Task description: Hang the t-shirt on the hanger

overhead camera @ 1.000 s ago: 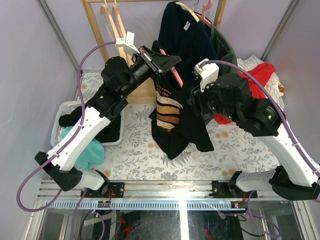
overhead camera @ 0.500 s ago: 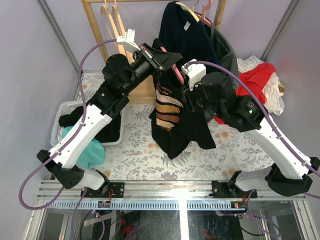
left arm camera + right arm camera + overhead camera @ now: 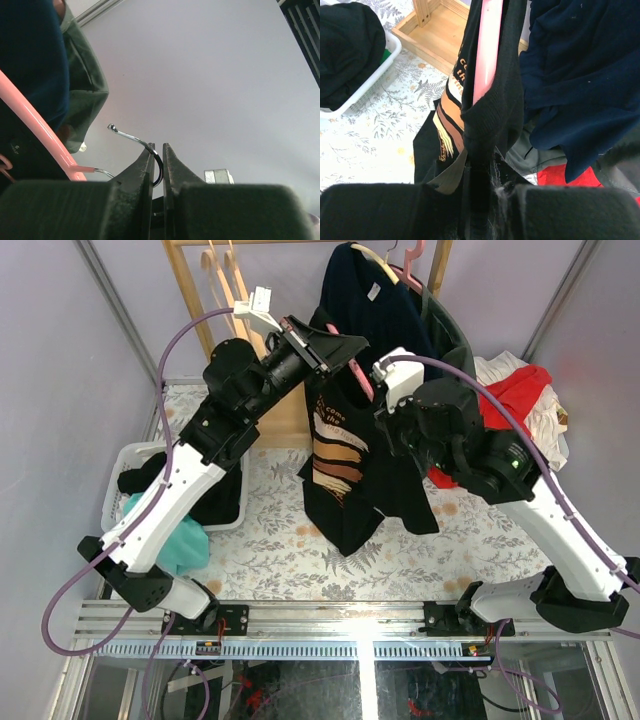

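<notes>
Nearest the arm bases: the table [image 3: 270,560], covered in a fern-print cloth. On its left side a white basket [image 3: 112,502] holds dark clothing, with teal cloth [image 3: 175,540] just beside it.

Mid-table: the black t-shirt [image 3: 345,490] hangs in the air, tan print facing up towards the overhead camera. Whether its hem touches the table cannot be determined.

Right gripper [image 3: 481,162]: jaws drawn together on a fold of the t-shirt's black fabric, just below the pink hanger [image 3: 485,45]. One arm of the hanger runs down into the garment.

Left gripper [image 3: 157,152]: jaws closed on the hanger's thin metal hook [image 3: 132,138] (the wire passes between the two fingertips). It is held raised above the shirt's neck.

Right side: a red garment [image 3: 510,395] lies heaped at the table's far edge.

Farthest back: a navy shirt [image 3: 365,310] hangs on the wooden rack [image 3: 190,300], just behind the hanger. Pale hangers [image 3: 215,275] hang at the rack's left
</notes>
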You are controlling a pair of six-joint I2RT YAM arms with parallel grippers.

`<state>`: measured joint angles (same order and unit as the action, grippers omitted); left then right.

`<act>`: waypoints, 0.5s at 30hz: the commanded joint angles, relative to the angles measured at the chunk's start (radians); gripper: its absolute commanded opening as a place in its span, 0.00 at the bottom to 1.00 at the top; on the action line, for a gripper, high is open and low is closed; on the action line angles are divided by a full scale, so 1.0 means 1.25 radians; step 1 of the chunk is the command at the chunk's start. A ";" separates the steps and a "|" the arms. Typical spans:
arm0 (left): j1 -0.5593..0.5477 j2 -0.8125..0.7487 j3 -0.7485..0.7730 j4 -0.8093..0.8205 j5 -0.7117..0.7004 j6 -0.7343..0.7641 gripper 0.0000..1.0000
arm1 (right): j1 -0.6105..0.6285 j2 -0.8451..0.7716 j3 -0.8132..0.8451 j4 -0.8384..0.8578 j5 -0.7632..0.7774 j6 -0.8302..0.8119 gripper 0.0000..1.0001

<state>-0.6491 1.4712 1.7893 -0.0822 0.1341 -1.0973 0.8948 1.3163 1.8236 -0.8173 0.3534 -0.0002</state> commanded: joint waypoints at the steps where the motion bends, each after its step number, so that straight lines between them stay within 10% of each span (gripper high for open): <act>1: 0.008 0.004 0.076 0.049 -0.029 0.053 0.13 | 0.008 -0.016 0.107 -0.055 -0.027 -0.005 0.00; 7: 0.010 0.018 0.181 -0.070 -0.055 0.168 0.54 | 0.008 0.029 0.267 -0.194 -0.054 0.041 0.00; 15: 0.012 -0.042 0.228 -0.165 -0.120 0.293 0.63 | 0.008 0.024 0.423 -0.252 0.005 0.086 0.00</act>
<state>-0.6388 1.4742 2.0499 -0.2352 0.0525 -0.8486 0.8967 1.3907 2.2700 -1.1671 0.2993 0.0967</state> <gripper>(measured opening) 0.625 0.178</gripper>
